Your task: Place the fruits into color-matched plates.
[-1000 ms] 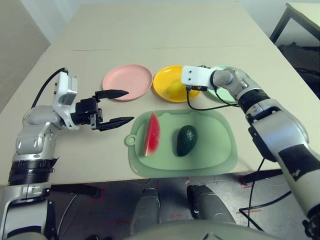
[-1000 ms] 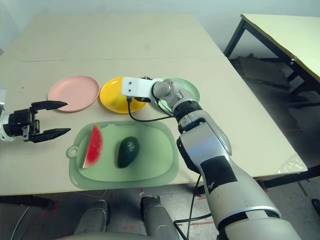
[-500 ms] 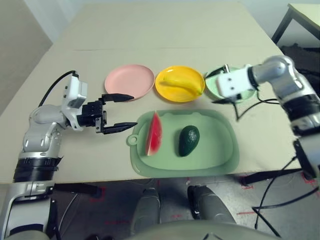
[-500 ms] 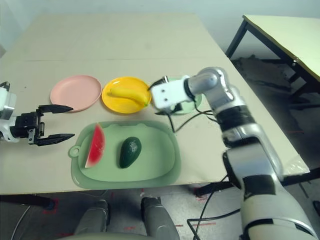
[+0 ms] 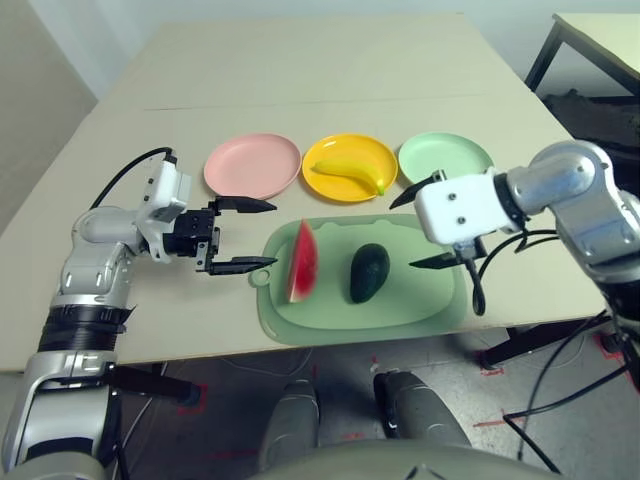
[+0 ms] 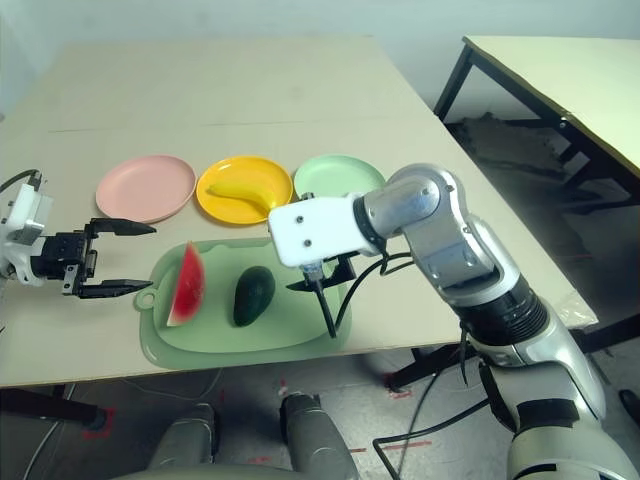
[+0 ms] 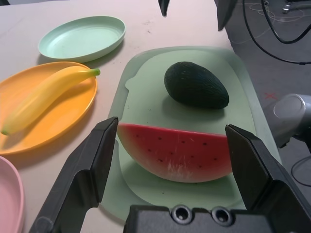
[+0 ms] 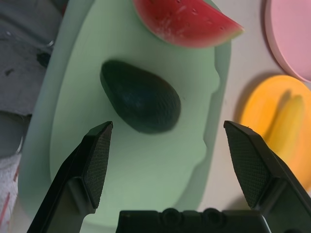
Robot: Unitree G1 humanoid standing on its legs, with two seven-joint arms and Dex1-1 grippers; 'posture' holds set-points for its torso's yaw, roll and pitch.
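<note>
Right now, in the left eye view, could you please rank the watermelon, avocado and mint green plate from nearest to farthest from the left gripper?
1. Watermelon, on the mat's near end, just beyond the left gripper.
2. Avocado, mid-mat.
3. Mint green plate, far end of the plate row.

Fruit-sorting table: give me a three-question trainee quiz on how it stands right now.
1. True or false: the banana lies in the yellow plate.
2. Which fruits lie on the green cutting mat? A) watermelon wedge and avocado B) banana and avocado C) none
3. Fill in: the mint green plate and the ___ plate hold no fruit.

Key: 1 true; 2 A; 3 pink.
</note>
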